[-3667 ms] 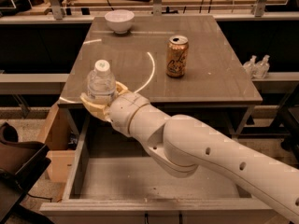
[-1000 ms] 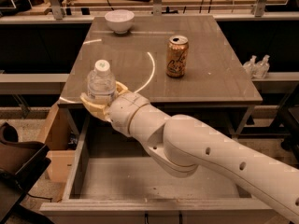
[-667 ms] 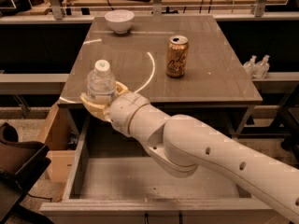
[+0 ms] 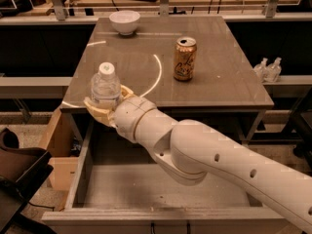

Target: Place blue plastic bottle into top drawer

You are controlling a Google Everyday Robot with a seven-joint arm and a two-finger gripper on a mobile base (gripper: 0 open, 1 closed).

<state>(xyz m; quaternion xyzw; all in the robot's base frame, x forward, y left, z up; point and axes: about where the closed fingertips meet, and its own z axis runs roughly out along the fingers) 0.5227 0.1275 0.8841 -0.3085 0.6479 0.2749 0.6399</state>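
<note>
The blue plastic bottle (image 4: pixel 105 87), clear with a white screw cap, stands upright at the front left corner of the grey table (image 4: pixel 219 77). My gripper (image 4: pixel 105 107) is shut around the bottle's lower half, its tan fingers (image 4: pixel 93 108) wrapping it from the front and right. My white arm runs from the lower right across the open top drawer (image 4: pixel 161 186), which is pulled out below the table's front edge; the part of its grey interior that shows holds nothing.
A gold soda can (image 4: pixel 185 58) stands mid-table. A white bowl (image 4: pixel 124 22) sits at the back left. Two small bottles (image 4: pixel 267 69) stand on a shelf to the right. A cardboard box (image 4: pixel 56 152) and a dark object (image 4: pixel 19 174) lie to the drawer's left.
</note>
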